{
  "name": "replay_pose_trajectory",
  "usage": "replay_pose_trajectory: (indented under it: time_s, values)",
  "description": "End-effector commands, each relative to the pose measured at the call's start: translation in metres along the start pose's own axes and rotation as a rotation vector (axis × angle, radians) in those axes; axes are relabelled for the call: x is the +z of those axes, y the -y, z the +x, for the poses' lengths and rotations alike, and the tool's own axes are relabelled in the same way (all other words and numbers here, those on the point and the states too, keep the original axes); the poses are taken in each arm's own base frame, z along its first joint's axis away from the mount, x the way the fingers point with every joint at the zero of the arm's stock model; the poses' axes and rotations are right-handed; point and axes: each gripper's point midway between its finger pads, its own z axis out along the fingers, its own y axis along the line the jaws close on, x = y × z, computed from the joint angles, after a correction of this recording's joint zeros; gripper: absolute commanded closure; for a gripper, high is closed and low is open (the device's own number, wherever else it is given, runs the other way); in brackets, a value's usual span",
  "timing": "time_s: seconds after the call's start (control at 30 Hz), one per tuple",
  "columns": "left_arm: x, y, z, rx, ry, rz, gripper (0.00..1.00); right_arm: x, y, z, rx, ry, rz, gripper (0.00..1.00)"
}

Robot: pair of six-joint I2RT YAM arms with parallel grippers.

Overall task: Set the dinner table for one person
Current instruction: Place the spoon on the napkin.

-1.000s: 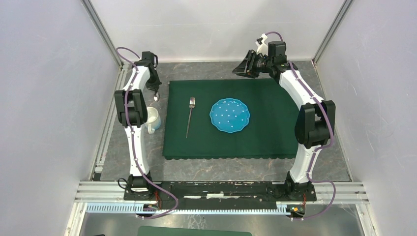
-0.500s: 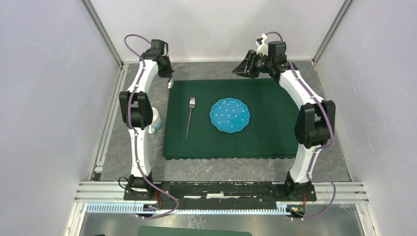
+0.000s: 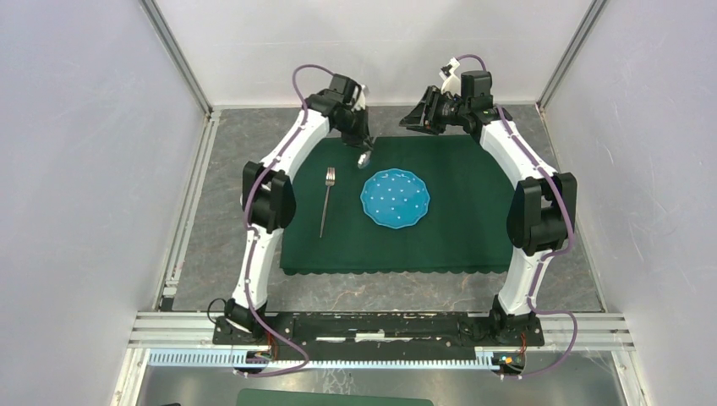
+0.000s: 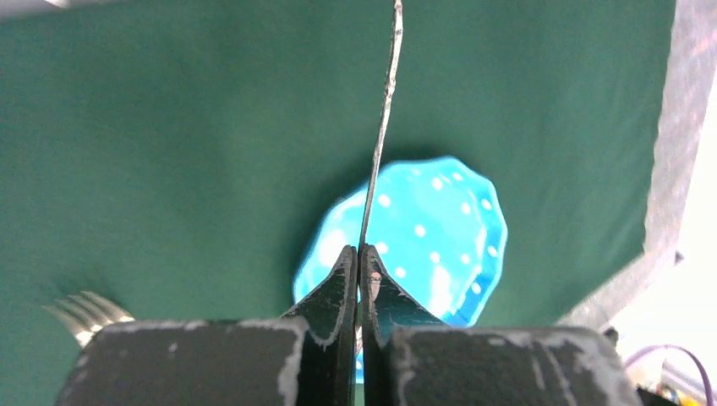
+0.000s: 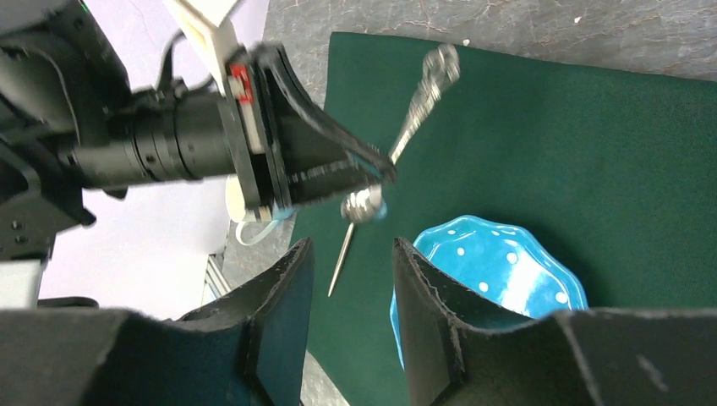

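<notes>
The dark green scallop-edged cloth (image 3: 473, 228) is lying on the dark-grey stone-look desk (image 3: 237, 144). The left end effector (image 3: 362, 145) is hanging over the cloth's far edge, with the thin silver metal spoon (image 3: 364, 158) pinched in it. Nearer the arm bases, the round blue white-dotted scalloped plate (image 3: 395, 199) is sitting on the cloth slightly to this end effector's right. The silver metal fork (image 3: 325, 203) is lying on the cloth to its left. The right end effector (image 3: 414, 121) is hovering just to its right.
</notes>
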Motion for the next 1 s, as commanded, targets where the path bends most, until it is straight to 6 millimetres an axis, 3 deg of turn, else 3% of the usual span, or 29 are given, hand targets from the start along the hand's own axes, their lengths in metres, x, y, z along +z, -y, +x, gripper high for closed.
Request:
replay_pose_trajectory:
  time_s: [0.0, 0.27, 0.5, 0.7, 0.8, 0.97]
  values:
    - [-0.029, 0.037, 0.019, 0.061, -0.055, 0.092, 0.98, -0.017, -0.016, -0.03, -0.073, 0.081, -0.017, 0.55]
    - [-0.05, 0.066, 0.059, 0.313, -0.127, 0.133, 0.98, -0.071, 0.012, -0.082, -0.07, 0.218, 0.058, 0.55]
    - [-0.049, 0.117, 0.103, 0.567, -0.183, 0.201, 0.98, -0.116, 0.034, -0.108, -0.058, 0.316, 0.116, 0.55]
    - [-0.033, 0.143, 0.143, 0.912, -0.185, 0.065, 0.98, -0.13, 0.042, -0.11, -0.047, 0.331, 0.124, 0.55]
    - [-0.026, 0.159, 0.147, 0.911, -0.166, 0.099, 0.98, -0.132, 0.045, -0.109, -0.04, 0.321, 0.12, 0.55]
    - [-0.01, 0.168, 0.14, 0.892, -0.108, 0.101, 0.98, -0.134, 0.043, -0.113, -0.043, 0.322, 0.117, 0.55]
